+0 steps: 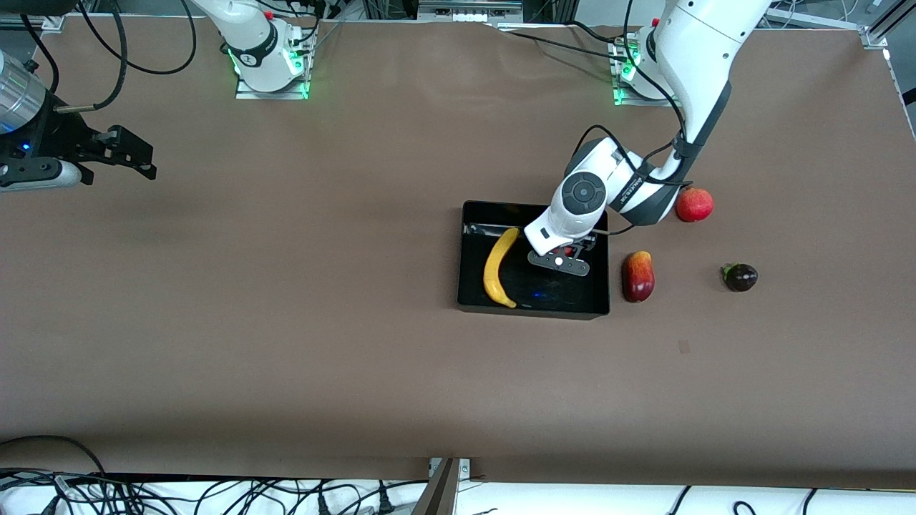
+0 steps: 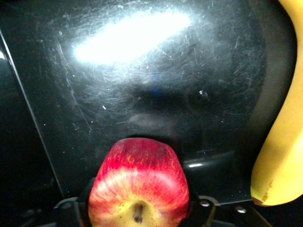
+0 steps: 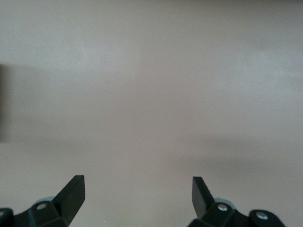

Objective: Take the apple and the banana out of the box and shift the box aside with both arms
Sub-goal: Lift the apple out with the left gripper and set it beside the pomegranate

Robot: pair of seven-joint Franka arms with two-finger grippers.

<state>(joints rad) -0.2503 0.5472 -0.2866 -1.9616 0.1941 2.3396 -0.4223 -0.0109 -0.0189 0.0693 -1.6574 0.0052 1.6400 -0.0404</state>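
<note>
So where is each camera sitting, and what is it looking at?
Front view: high across the table, facing both arms; shows the black tray, banana, mango, and the right claw waiting at its end of the table.
Left wrist view: looks down into the tray at the apple in the left claw.
Right wrist view: bare table, open fingers.
Shared: front and left wrist views both show the banana and tray.

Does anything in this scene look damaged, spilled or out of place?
Nothing stands out. The banana lies flat in the black tray, the left pincer holds a red apple over the tray, and the right pincer waits open over bare table.
</note>
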